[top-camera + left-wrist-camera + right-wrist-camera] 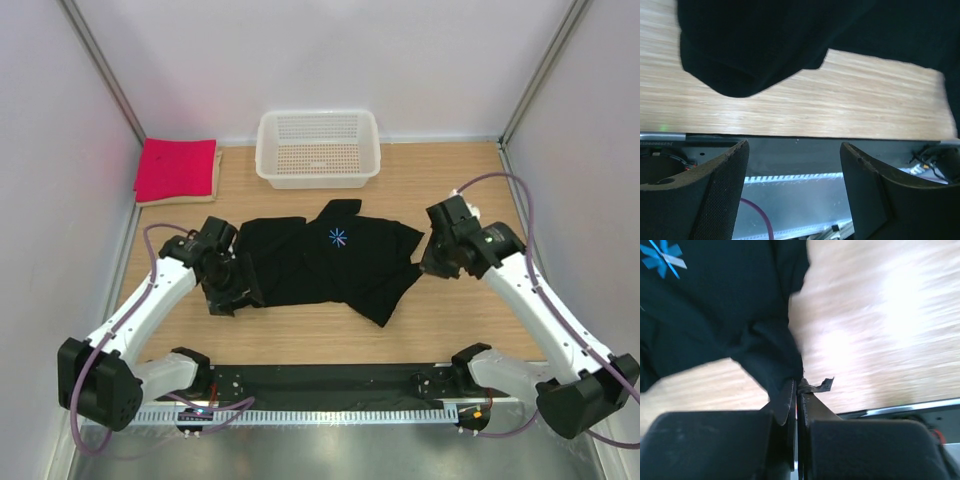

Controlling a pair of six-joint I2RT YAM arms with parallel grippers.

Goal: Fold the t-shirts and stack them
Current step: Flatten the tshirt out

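Observation:
The black t-shirt [320, 262] lies crumpled and spread across the middle of the wooden table, its small blue mark [338, 237] facing up. My right gripper [430, 262] is at the shirt's right edge; in the right wrist view it [798, 385] is shut on a pinch of the black cloth [705, 305]. My left gripper [228, 290] sits at the shirt's left edge. Seen from the left wrist it [794, 145] stands open with nothing between its fingers, the black cloth [755, 45] just beyond. A folded pink-red t-shirt [177, 168] rests on a beige one [216, 172] at the back left.
A white mesh basket [270, 150] stands at the back centre against the wall. A black rail [330, 380] runs along the near edge between the arm bases. Enclosure walls close in on the left, the right and the back.

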